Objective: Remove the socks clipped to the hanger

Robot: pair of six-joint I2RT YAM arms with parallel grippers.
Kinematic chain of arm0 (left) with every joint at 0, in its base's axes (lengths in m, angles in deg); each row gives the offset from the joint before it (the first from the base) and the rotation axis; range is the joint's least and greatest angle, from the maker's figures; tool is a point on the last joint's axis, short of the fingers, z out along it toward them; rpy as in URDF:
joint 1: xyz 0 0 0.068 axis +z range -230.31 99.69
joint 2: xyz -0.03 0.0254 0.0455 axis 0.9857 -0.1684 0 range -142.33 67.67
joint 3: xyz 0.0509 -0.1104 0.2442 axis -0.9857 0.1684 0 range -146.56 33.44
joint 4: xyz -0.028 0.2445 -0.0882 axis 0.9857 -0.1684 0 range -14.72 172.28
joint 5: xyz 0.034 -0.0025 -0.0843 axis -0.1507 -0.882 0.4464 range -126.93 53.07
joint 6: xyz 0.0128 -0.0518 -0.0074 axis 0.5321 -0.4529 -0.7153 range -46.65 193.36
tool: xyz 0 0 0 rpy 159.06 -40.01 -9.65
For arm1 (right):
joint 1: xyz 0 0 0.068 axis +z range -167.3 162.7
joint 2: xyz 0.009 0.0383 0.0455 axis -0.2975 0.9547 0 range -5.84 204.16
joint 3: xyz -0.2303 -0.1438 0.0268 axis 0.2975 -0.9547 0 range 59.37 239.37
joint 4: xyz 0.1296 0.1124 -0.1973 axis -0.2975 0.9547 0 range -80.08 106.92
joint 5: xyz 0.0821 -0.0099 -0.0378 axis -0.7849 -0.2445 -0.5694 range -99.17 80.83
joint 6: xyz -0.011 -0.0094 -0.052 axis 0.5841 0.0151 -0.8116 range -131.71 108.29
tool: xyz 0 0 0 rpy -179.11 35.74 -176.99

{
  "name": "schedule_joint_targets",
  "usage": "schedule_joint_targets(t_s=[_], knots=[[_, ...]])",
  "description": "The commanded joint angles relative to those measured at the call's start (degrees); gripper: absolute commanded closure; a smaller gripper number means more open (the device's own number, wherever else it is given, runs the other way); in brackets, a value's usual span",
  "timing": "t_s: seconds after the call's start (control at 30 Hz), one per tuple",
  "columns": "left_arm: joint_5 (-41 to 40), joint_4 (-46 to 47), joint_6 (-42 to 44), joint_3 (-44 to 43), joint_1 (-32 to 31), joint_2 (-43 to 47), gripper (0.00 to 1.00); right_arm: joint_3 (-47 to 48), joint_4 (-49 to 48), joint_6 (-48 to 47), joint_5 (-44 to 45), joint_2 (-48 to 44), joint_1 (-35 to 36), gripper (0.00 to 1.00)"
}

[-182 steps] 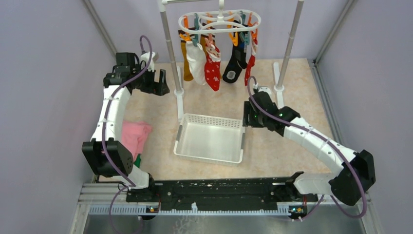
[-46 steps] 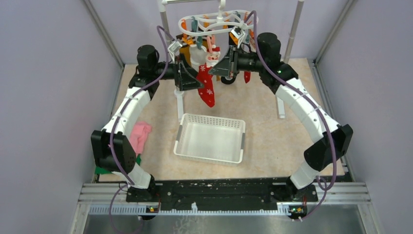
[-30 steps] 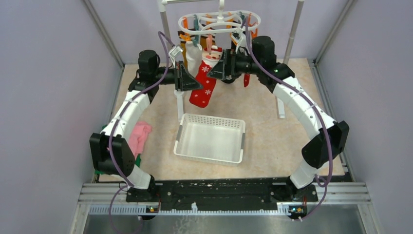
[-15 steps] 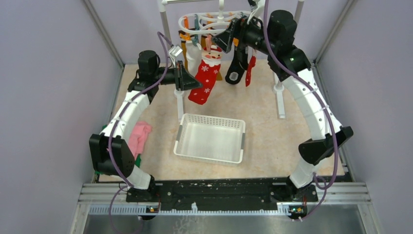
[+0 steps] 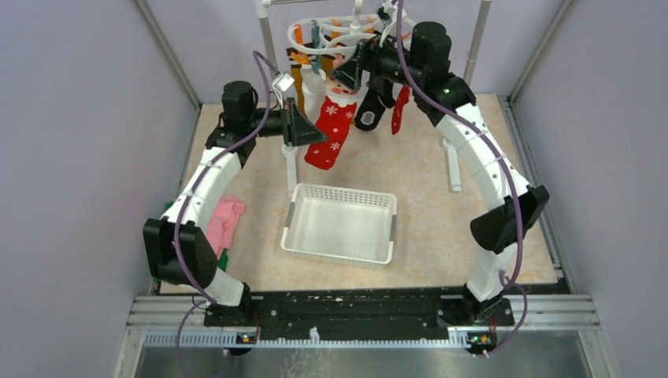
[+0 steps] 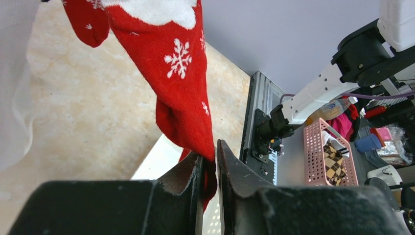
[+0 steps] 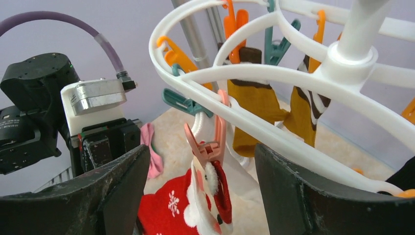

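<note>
Snowflake sock point(image 5: 329, 130) hangs at table's 12 o'clock, cuff still in the pink clip point(image 7: 209, 142) on the hanger point(image 7: 351, 61). Left gripper point(image 6: 209, 156) at its 9 o'clock, nearly closed, pinching the toe end. Right gripper point(image 7: 201, 152) just swung over from 1 o'clock, jaws wide, nothing held, straddling that clip. Squeeze likely next; basket point(image 5: 343, 191) waits at 6 o'clock.

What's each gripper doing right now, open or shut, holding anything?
Left gripper: shut, pinching the red snowflake sock.
Right gripper: open, jaws either side of the pink clip on the hanger, holding nothing.
</note>
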Motion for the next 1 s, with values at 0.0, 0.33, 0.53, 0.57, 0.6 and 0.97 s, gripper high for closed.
schedule_joint_targets(t_s=[0.0,0.33,0.53,0.57,0.6,0.97], knots=[[0.55,1.36,-0.03,-2.33,-0.33,3.09,0.79,-2.14,-6.7,0.97,-2.01,-1.79,-0.41,0.23],[-0.28,0.99,-0.12,-2.5,-1.05,3.39,0.79,-3.01,-13.33,4.59,-1.51,-0.99,-0.26,0.41],[-0.68,1.03,-0.26,-2.38,-1.76,3.04,0.79,-6.49,-18.81,7.38,-1.94,-2.83,-0.23,0.49],[-0.68,1.09,-0.32,-2.32,-1.82,3.08,0.79,-6.4,-18.53,7.59,-2.18,-2.62,-0.3,0.49],[-0.68,1.22,-0.41,-2.24,-1.87,3.13,0.8,-6.37,-18.22,7.54,-2.08,-2.54,-0.3,0.49],[-1.16,1.43,-0.22,-1.57,-2.57,3.95,0.8,-9.19,-21.66,8.72,1.1,-3.15,-0.3,0.67]])
